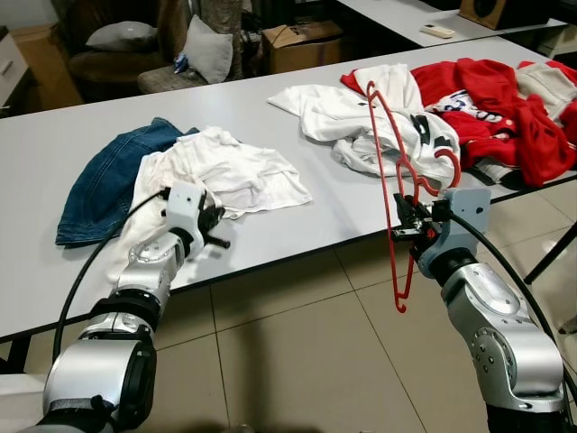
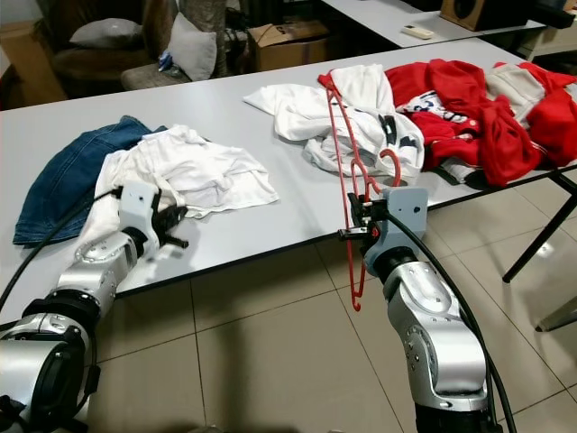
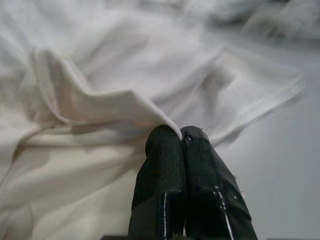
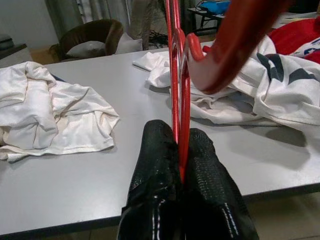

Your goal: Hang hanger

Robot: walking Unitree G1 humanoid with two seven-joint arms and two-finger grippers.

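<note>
The red hanger (image 1: 394, 194) stands near-upright at centre right of the frame, off the table's (image 1: 297, 171) near edge, clamped between the right gripper's (image 1: 413, 225) closed fingers (image 4: 155, 165); that forearm rises from the lower right. At centre left, the left gripper (image 1: 216, 230), arm reaching forward, has its fingers (image 3: 165, 170) pressed together, pinching a fold of the white shirt (image 1: 216, 171). Jeans (image 1: 108, 180) lie further left, red and white clothes (image 1: 505, 108) upper right; their print is unreadable.

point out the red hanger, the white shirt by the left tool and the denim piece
red hanger (image 1: 383, 135), left eye view, on its upper wire arm
white shirt (image 1: 225, 167), left eye view, on the crumpled middle
denim piece (image 1: 108, 180), left eye view, on the blue fabric's centre
</note>
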